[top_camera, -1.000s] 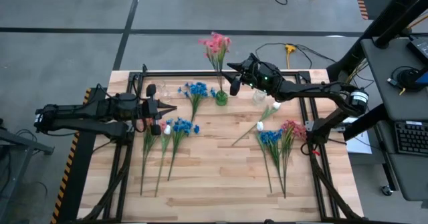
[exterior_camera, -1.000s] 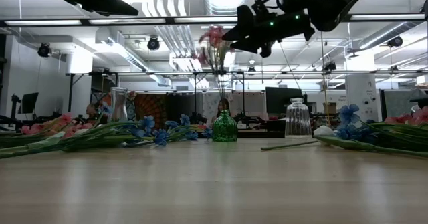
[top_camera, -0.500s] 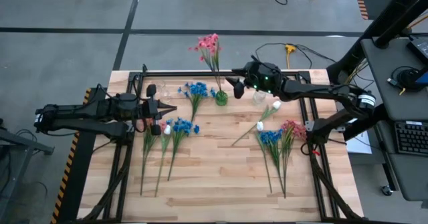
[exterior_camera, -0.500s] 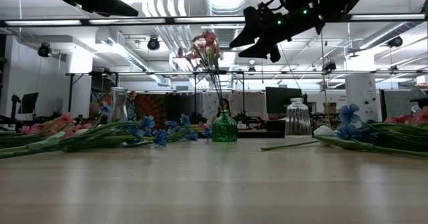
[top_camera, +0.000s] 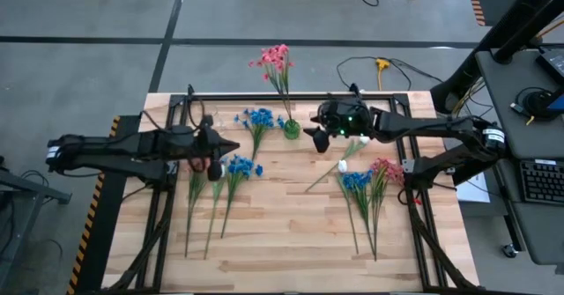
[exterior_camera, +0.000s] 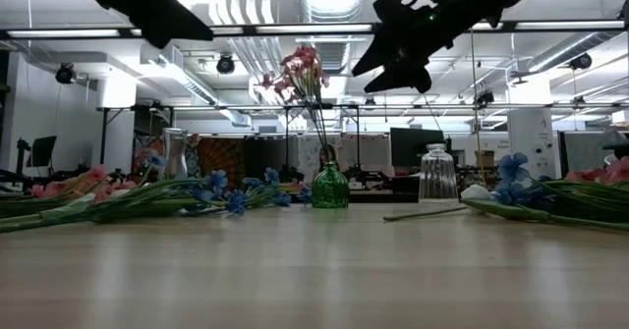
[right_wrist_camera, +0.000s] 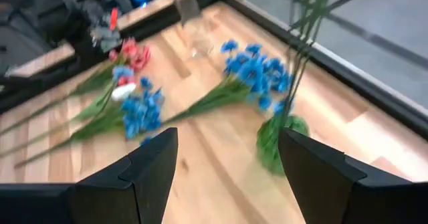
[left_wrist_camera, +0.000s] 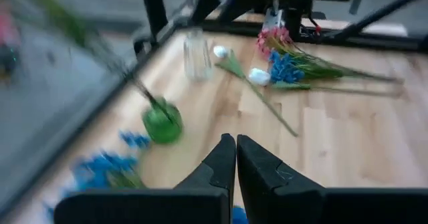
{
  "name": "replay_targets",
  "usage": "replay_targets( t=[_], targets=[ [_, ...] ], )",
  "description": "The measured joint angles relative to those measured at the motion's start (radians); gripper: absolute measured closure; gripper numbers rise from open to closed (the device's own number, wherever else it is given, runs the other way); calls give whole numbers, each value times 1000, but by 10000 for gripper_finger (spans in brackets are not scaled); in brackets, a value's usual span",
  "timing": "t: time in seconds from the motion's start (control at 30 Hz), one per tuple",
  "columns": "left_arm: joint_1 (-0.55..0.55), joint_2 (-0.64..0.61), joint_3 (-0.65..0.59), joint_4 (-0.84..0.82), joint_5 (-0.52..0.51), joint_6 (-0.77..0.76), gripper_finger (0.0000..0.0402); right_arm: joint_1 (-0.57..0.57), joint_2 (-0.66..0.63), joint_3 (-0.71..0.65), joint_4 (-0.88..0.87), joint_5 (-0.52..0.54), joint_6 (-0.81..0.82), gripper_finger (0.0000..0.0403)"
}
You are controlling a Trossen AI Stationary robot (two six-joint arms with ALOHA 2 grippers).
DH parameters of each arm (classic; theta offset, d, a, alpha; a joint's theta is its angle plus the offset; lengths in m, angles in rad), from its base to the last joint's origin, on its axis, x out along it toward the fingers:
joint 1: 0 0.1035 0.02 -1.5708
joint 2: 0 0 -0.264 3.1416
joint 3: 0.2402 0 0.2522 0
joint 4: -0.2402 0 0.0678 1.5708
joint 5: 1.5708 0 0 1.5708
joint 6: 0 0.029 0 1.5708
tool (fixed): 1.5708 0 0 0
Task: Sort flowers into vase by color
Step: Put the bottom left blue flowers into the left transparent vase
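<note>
A green vase (top_camera: 291,129) stands near the table's far edge with pink-red flowers (top_camera: 275,59) upright in it, stems in its neck. My right gripper (right_wrist_camera: 227,144) hovers open and empty just right of the vase, above the table. My left gripper (left_wrist_camera: 235,147) is shut and empty, hovering over the left heap of flowers (top_camera: 240,166). Blue clusters (top_camera: 258,117) lie flat left of the vase. Blue (top_camera: 355,180), pink-red (top_camera: 385,168) and white buds (top_camera: 343,165) lie on the right.
One clear glass vase (top_camera: 200,119) stands at the far left, another (exterior_camera: 437,174) stands right of the green one, partly under my right arm. Black frame rails (top_camera: 405,97) run along the table's edges. Bare wood (top_camera: 282,216) spans the middle and near part.
My right gripper has drawn back from the pink-red flowers toward the near edge and sunk a little. The flowers have tipped a little further left, stems staying in the green vase. My left gripper has stayed over the left heap.
</note>
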Motion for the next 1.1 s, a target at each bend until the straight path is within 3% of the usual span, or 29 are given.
replay_targets(
  t=[0.3, 0.7, 0.9, 1.1],
  targets=[
    [-62, 91, 86, -391, 0, -531, 402, 20, -6, 0, -75, 0, -12, 163],
    [-368, 231, 109, -527, 31, -1182, 402, 20, -10, 0, -107, 0, -65, 156],
    [-426, 359, 114, -527, 35, -1296, 398, 20, -10, 0, -108, 0, -89, 151],
    [-426, 483, 152, -524, 35, -1300, 350, 20, -10, 0, -112, -27, -108, 149]
  ],
)
